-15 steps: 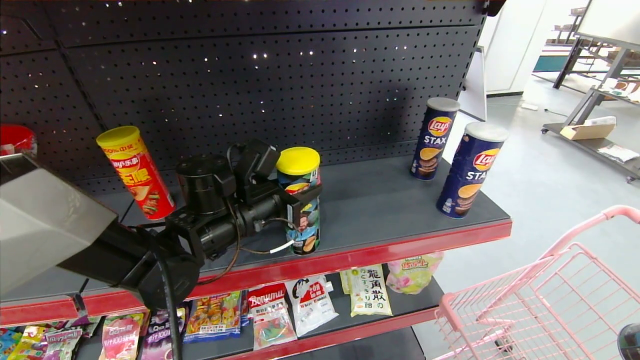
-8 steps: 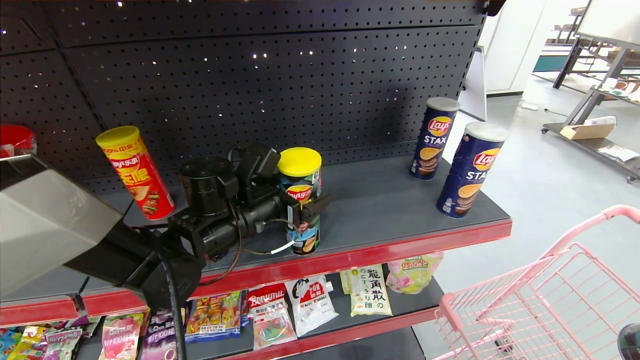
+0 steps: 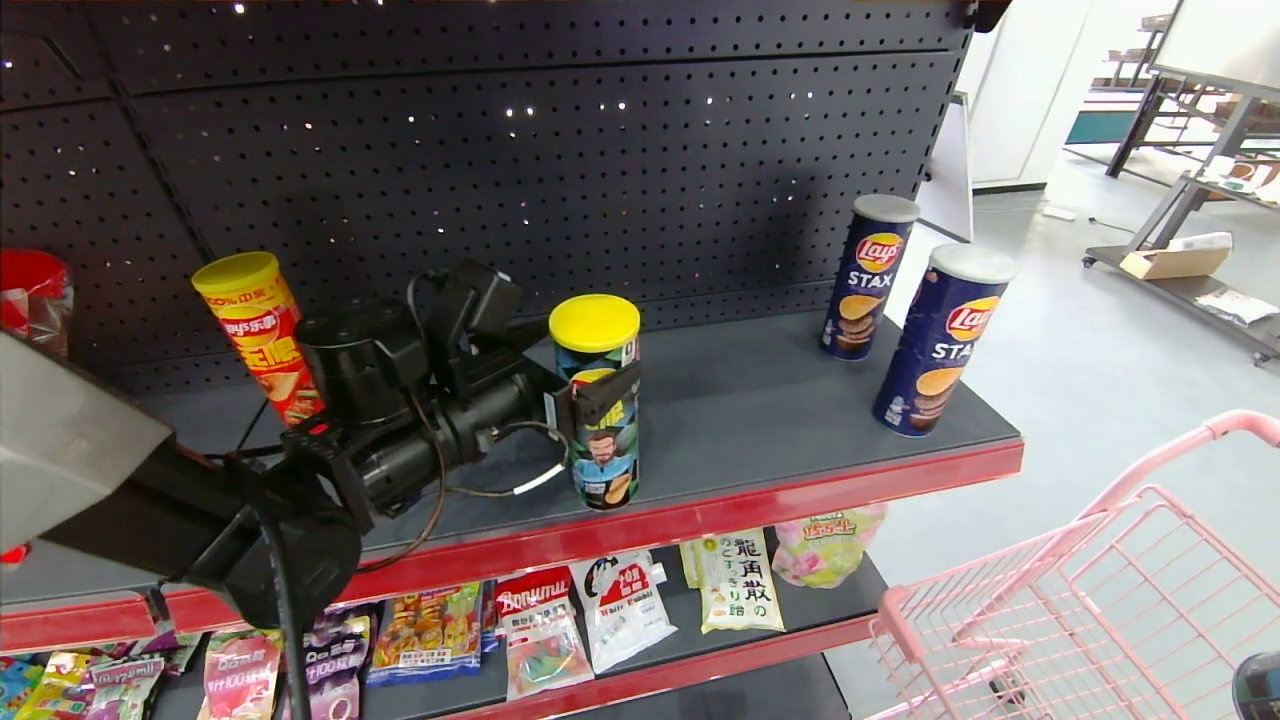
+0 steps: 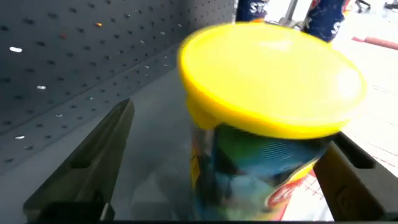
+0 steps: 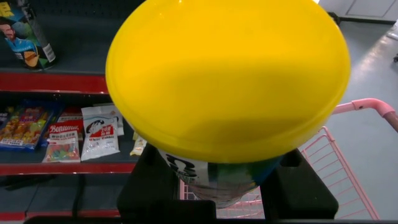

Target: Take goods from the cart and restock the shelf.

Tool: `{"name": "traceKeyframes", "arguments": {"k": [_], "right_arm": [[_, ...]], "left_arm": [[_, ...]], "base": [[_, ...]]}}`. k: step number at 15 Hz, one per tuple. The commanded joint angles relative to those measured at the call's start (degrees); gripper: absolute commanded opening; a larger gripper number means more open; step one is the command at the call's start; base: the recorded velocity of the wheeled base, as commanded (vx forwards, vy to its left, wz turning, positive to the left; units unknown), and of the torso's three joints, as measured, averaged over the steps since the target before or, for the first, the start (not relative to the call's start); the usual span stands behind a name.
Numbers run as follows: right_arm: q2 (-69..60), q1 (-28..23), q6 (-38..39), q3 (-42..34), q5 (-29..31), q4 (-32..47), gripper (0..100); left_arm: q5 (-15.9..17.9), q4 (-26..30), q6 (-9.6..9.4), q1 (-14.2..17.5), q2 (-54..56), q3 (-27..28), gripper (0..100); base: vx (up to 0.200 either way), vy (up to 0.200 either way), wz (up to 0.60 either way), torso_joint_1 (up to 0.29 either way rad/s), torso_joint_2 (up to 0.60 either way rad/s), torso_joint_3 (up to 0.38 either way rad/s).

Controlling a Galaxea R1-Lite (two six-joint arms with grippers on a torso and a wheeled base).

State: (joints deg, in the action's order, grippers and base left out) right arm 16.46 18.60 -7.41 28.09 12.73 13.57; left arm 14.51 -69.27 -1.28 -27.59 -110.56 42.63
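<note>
A yellow-lidded chip can (image 3: 600,420) stands upright near the front edge of the grey shelf (image 3: 780,420). My left gripper (image 3: 585,388) is open at its upper half, fingers spread on either side without gripping. In the left wrist view the same can (image 4: 267,124) sits ahead between the wide-apart fingers (image 4: 93,162) of the left gripper (image 4: 230,134). My right gripper (image 5: 227,186) is shut on a second yellow-lidded can (image 5: 227,81), held over the pink cart (image 5: 348,155). The shelf can (image 5: 28,31) shows far off in that view.
A red can with a yellow lid (image 3: 262,330) stands at the shelf's back left, behind my left arm. Two blue cans (image 3: 868,275) (image 3: 945,340) stand at the right end. Snack bags (image 3: 620,610) fill the lower shelf. The pink cart (image 3: 1080,590) is at the lower right.
My left gripper was shut on the shelf can, then opened and let it go. The arm has drawn back to the left; the can stays upright.
</note>
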Motion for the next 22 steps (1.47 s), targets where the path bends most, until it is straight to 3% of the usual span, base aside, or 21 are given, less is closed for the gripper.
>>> {"name": "traceKeyframes", "arguments": {"k": [1,10,13,15,18,19,22], "right_arm": [[0.2,0.0,-0.1,-0.2,-0.1,0.0,0],[0.7,0.0,-0.1,-0.5,-0.2,0.0,0],[4.5,0.2,-0.2,0.0,-0.3,-0.6,0],[8.9,-0.3,-0.5,2.7,0.8,-0.3,0],[13.2,-1.2,-0.1,1.0,2.0,-4.9,0],[14.0,-1.2,-0.3,0.4,2.0,-6.7,0],[18.0,-1.3,-0.5,1.6,-2.5,-6.7,0]], "left_arm": [[1.4,0.0,-0.04,1.1,4.2,-2.6,100],[3.9,0.2,1.1,1.2,12.6,-11.3,100],[3.8,1.8,0.4,3.9,22.3,-24.4,100],[3.8,10.0,-1.01,7.5,30.0,-27.4,100],[3.7,25.8,-3.82,11.5,40.7,-25.9,100],[3.7,35.0,-4.43,12.8,46.7,-24.8,100],[3.9,57.4,-2.94,12.9,59.9,-21.0,100]], "base": [[0.0,0.0,0.0,0.0,0.0,0.0],[0.0,0.0,0.0,0.0,0.0,0.0],[0.0,0.0,0.0,0.0,0.0,0.0],[0.0,0.0,0.0,0.0,0.0,0.0],[0.0,0.0,0.0,0.0,0.0,0.0],[0.0,0.0,0.0,0.0,0.0,0.0],[0.0,0.0,0.0,0.0,0.0,0.0]]}}
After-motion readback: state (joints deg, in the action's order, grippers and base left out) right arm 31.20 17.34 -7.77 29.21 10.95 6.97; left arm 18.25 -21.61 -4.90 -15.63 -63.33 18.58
